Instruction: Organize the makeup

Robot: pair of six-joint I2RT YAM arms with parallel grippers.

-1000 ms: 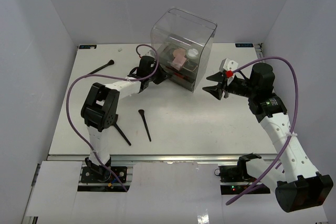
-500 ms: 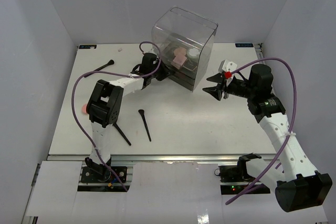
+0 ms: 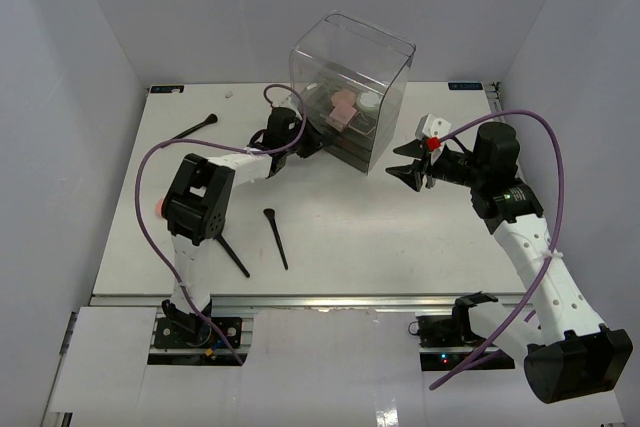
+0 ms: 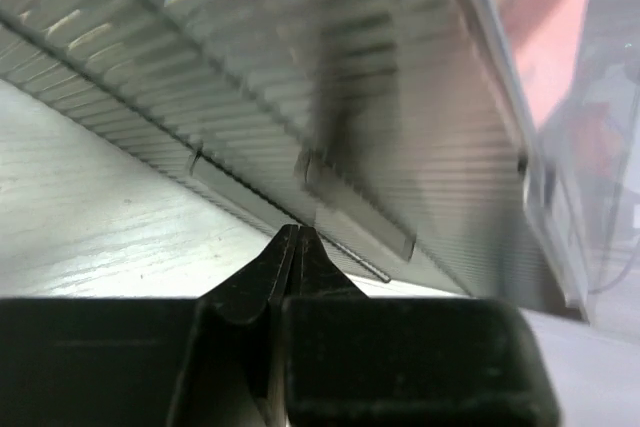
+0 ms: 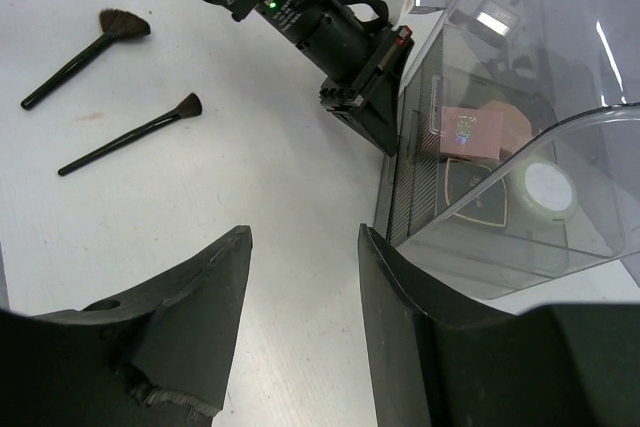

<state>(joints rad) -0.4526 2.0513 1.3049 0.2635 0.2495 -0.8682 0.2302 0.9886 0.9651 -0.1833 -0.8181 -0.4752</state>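
**Top view.** The box [image 3: 345,47] stands at upper centre of the table [image 3: 400,237]. My left gripper [image 4: 297,237] sits low against the box's left side. In its own wrist view the fingertips meet with nothing between them, just in front of the ribbed drawer front [image 4: 250,67]. My right gripper [image 5: 303,237] hovers right of the box, apart from it, with its jaws spread and empty.

**Makeup in the box.** In the right wrist view I see a pink square compact [image 5: 472,132] at centre right. A black compact [image 5: 478,195] lies directly below it, and a white jar [image 5: 548,187] sits just right of that.

**Makeup on the table.**
- Brush A [image 3: 195,127] lies at upper left, well apart from the rest.
- Brush B [image 3: 276,237] lies lower, left of centre.
- Brush C [image 3: 233,255] lies just left of B — its upper end is hidden behind my left arm [image 3: 200,202].
- A pink round compact [image 3: 160,207] peeks out at that arm's left edge.
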